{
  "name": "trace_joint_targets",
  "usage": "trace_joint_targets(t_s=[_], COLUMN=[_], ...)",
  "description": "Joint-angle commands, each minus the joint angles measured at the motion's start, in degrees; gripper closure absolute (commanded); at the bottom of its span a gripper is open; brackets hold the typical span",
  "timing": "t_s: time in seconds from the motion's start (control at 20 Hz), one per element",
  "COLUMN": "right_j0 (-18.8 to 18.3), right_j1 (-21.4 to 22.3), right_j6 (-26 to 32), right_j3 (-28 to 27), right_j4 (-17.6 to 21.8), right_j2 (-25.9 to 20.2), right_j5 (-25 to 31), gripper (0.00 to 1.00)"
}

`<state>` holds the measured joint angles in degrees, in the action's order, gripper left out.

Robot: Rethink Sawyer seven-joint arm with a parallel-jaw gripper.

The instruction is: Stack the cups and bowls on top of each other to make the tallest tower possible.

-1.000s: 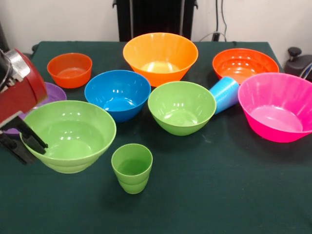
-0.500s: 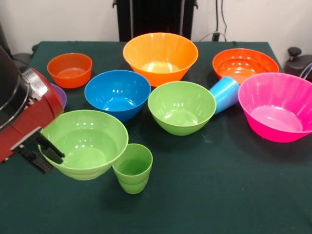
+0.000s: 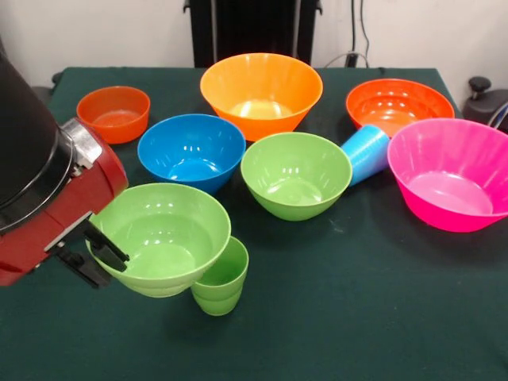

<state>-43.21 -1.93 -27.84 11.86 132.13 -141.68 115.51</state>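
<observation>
One green bowl (image 3: 171, 238) hangs in our gripper (image 3: 99, 258), clamped on its rim, partly over the lime cup (image 3: 220, 278) on the surface, likely so we can stack it there.

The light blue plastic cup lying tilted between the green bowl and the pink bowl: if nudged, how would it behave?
The light blue plastic cup lies tilted on its round side, so it would probably roll. Its glossy wall looks slippery. It seems thin and light, likely easy to knock away.

The arm (image 3: 36, 182) has a thick black cylindrical link, a silver ring, then a glossy red housing; its tool (image 3: 99, 258) is black with flat, blocky fingers (image 3: 107, 246).
</observation>
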Motion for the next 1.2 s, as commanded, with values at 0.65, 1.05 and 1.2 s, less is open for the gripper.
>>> trace_joint_targets(t_s=[0.65,1.05,1.2], right_j0=[-0.5,0.7,1.1], right_j1=[0.5,-0.1,-0.1], right_j6=[6.2,1.5,0.6], right_j3=[-2.1,-1.6,-1.5], right_j4=[-6.6,-11.8,-13.3], right_j2=[12.5,15.5,16.3], right_j5=[6.1,5.0,4.8], gripper=[1.0,1.0,1.0])
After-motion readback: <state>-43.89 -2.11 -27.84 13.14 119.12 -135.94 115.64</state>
